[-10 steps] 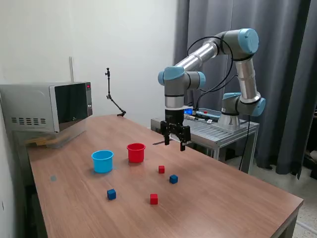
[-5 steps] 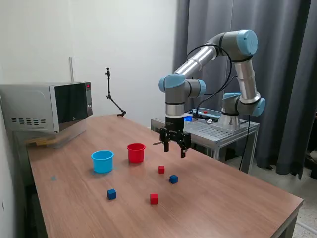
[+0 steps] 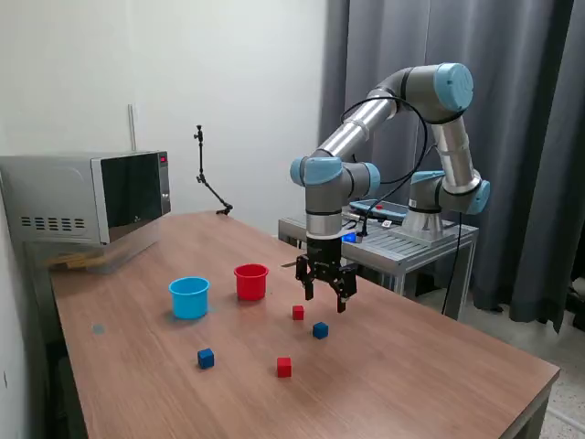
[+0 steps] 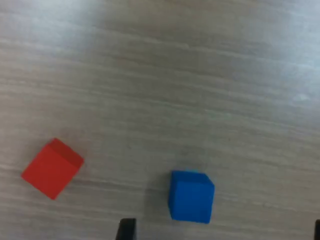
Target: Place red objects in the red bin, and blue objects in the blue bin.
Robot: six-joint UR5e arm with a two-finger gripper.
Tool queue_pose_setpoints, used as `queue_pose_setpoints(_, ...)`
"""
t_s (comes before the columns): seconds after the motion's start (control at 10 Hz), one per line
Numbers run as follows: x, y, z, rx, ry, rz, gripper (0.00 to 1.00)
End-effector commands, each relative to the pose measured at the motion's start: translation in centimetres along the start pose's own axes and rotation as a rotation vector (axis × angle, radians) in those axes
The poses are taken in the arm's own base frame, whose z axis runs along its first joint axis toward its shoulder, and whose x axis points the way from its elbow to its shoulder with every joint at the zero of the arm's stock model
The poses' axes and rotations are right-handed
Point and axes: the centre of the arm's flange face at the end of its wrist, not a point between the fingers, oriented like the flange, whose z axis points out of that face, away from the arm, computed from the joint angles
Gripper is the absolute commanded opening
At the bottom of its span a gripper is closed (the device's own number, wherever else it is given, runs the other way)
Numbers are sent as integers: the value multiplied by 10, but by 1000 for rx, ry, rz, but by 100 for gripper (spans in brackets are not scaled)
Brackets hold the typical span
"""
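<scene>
Two red cubes (image 3: 298,312) (image 3: 284,367) and two dark blue cubes (image 3: 320,330) (image 3: 206,358) lie on the wooden table. The red cup (image 3: 250,281) and the light blue cup (image 3: 189,297) stand upright side by side, towards the exterior view's left of the cubes. My gripper (image 3: 324,299) hangs open and empty a little above the farther red and blue pair. In the wrist view a blue cube (image 4: 190,196) lies between my fingertips (image 4: 127,229), and a red cube (image 4: 52,168) lies outside them.
A microwave (image 3: 87,197) sits at the table's far corner on the exterior view's left. A thin black stand (image 3: 208,180) rises at the back edge. A metal side table (image 3: 402,240) holding the arm's base stands behind the wooden table (image 3: 411,366).
The arm has lowered the open gripper towards the table, closer to the red and blue cubes beneath it. Cubes and cups have not moved.
</scene>
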Motion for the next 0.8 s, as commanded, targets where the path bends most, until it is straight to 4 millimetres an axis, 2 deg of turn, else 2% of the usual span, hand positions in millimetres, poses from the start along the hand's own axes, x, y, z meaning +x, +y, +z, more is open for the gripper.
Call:
queue_pose_setpoints(0.0,0,4,19,22,1,1,100)
queue_pose_setpoints(0.3,-2,2,46,54,2,6,100)
queue_pose_setpoints(0.7,-3,9,50,21,1,5,100)
